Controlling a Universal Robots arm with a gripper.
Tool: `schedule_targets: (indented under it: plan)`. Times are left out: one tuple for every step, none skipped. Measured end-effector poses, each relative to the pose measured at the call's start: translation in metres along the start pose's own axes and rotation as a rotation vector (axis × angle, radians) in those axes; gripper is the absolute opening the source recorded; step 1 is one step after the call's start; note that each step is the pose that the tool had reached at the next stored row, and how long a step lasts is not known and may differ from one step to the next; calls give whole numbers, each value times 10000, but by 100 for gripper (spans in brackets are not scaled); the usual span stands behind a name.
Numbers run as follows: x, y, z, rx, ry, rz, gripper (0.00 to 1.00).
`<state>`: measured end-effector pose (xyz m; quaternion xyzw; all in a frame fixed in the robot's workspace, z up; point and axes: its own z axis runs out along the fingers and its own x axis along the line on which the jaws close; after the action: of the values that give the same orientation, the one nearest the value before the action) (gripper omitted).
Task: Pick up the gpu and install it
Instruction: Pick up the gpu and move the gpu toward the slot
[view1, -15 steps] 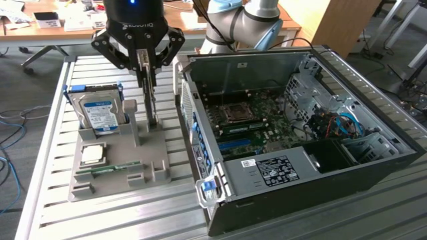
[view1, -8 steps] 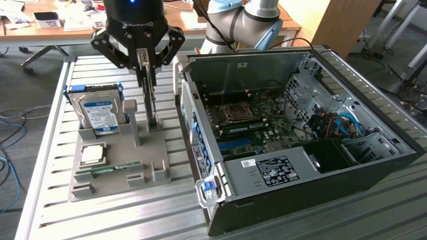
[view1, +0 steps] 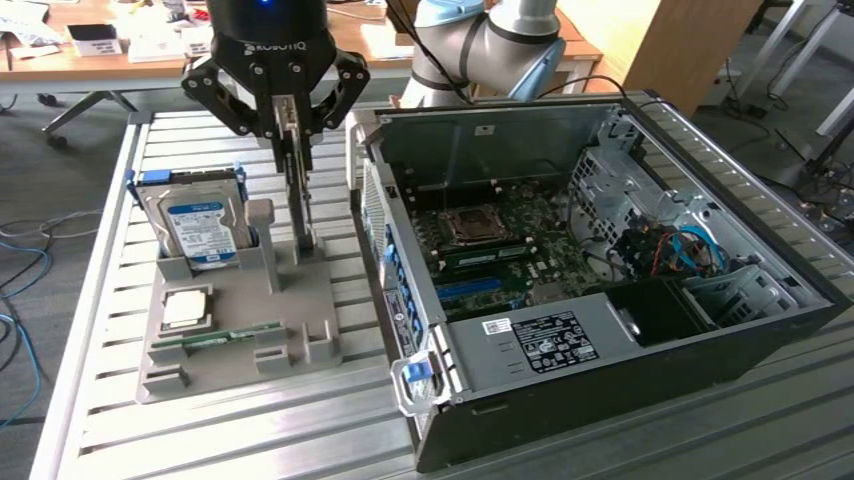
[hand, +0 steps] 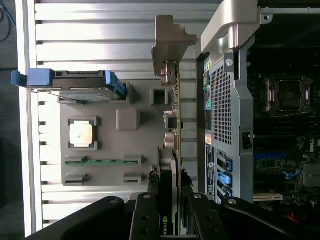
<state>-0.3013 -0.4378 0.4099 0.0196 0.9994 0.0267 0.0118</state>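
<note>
In the exterior view, the pincer (view1: 296, 140) hangs over the grey holder (view1: 240, 340) on the slatted worktop (view1: 200, 440), clenched on the top edge of the gpu (view1: 306, 210). The card stands upright on its edge, with its lower end at the holder's far corner, just beside the open computer case (view1: 747, 330). A hard drive (view1: 200, 225) with a blue label stands in the holder on the exterior view's left of the card. A square processor (view1: 184, 308) and a green memory stick (view1: 220, 338) lie nearer the camera.

In the wrist view, the pincer (hand: 172, 220) has one finger on each side of the gpu (hand: 176, 125), which is seen edge-on with its metal bracket (hand: 170, 40) at the far end. The card runs between the holder (hand: 127, 150) and the perforated wall of the case (hand: 222, 100). The hard drive (hand: 85, 85), processor (hand: 81, 134) and memory stick (hand: 102, 161) sit in their holder slots.
</note>
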Motion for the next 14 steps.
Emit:
schedule_targets:
  plan:
    - [0,0,0,0,0,0,27]
    - [0,0,0,0,0,0,27]
    - [0,0,0,0,0,0,27]
    - [0,0,0,0,0,0,27]
    - [-2,0,-1,1,1,1,27]
    - [-5,0,-1,1,1,1,27]
    - [-10,1,0,0,1,-1,27]
    - [-16,1,0,1,1,-1,27]
    - [-23,1,1,-1,0,-2,27]
    - [-31,3,1,0,0,0,27]
    - [-42,4,2,-1,-1,0,27]
    - [-56,5,2,0,0,0,27]
    - [-69,5,2,0,0,0,27]
    - [-83,6,3,-1,-1,0,27]
